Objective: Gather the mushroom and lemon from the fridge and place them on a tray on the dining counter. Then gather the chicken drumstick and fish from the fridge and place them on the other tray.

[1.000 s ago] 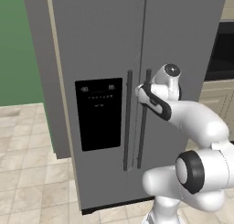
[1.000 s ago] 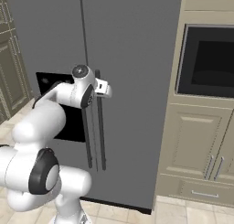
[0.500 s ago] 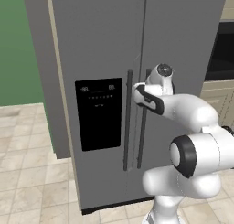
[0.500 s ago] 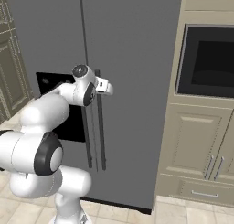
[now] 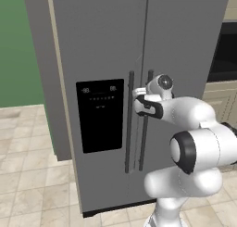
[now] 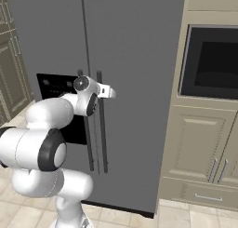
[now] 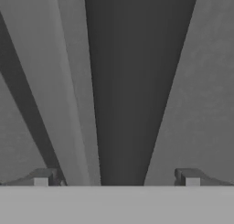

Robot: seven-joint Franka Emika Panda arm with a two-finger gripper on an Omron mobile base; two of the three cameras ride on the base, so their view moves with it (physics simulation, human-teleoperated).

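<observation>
Your pincer (image 7: 116, 179) is wide open, with a dark fridge handle (image 7: 132, 90) right between its two tips. The fridge (image 5: 106, 45) doors are shut.

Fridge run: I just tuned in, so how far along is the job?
Nothing looks done: both fridge doors are shut, and no food or tray is in sight. In hand: the open hand straddles a dark door handle without having closed on it. Left: opening the door, then moving all four foods onto the trays.
</observation>
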